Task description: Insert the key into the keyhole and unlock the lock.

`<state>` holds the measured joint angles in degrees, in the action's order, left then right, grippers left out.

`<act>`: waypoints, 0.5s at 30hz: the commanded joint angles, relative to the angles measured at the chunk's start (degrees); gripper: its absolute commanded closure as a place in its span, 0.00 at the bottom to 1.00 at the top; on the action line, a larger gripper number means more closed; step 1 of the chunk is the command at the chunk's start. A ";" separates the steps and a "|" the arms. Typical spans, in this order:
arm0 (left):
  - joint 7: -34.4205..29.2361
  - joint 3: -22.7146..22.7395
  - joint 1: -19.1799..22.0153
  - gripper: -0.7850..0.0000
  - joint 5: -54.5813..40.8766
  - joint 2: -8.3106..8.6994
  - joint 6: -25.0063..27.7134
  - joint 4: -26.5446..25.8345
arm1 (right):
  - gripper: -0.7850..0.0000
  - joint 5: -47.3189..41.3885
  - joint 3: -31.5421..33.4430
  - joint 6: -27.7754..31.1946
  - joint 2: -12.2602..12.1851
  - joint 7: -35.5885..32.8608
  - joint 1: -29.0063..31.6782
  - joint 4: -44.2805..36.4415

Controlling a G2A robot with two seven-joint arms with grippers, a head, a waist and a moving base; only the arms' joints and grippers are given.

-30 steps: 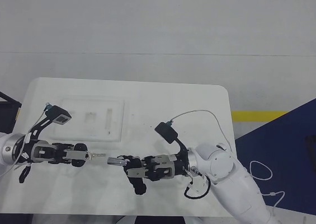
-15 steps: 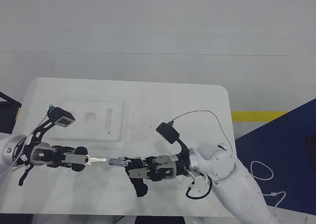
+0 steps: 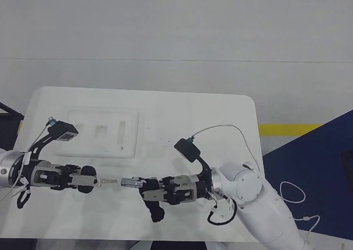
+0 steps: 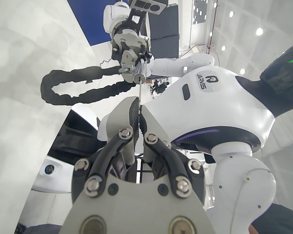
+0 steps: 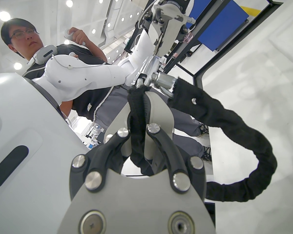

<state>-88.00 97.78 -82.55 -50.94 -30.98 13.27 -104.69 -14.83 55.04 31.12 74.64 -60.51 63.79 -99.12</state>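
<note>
The key (image 3: 108, 182), lower left of centre in the top view, is held level over the white table (image 3: 195, 119). Its blade points toward frame right at the silver lock (image 3: 130, 182), which sits just beside the tip. A sliver of table appears to show between the two, so the blade looks not yet seated.

The left gripper (image 3: 95, 181) is pinched tight on the key's bow, and the blade juts out from between its closed fingers. The right gripper (image 3: 146, 186), coming in from frame right, is clamped around the lock's black fabric-sleeved cable (image 3: 156, 211) just behind the cylinder. The rest of the cable hangs in a loop toward the bottom edge.

In the left wrist view the thin blade runs straight up mid-frame to the keyhole (image 4: 138, 77), a round face turned toward the camera. Blade and slot look close to one line. Whether the tip is at the mouth or just short of it cannot be told.

The coming move turns on that shared axis, since key and cylinder lie end to end across the frame. Insertion would probably be a straight push toward frame right by the left arm, which carries the key, while the right arm braces the lock. Any tilt of the blade off the cylinder's axis would likely jam it at the mouth. A clear tray (image 3: 104, 131) sits on the table in the upper left.
</note>
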 commanded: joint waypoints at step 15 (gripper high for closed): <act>0.00 -0.23 -1.64 1.00 -2.43 2.27 1.05 -0.10 | 1.00 1.14 -1.07 0.04 -0.56 0.64 -0.27 -0.36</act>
<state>-88.00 97.60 -84.25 -53.38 -28.83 14.23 -104.82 -13.74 54.06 31.16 74.09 -59.94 63.56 -99.47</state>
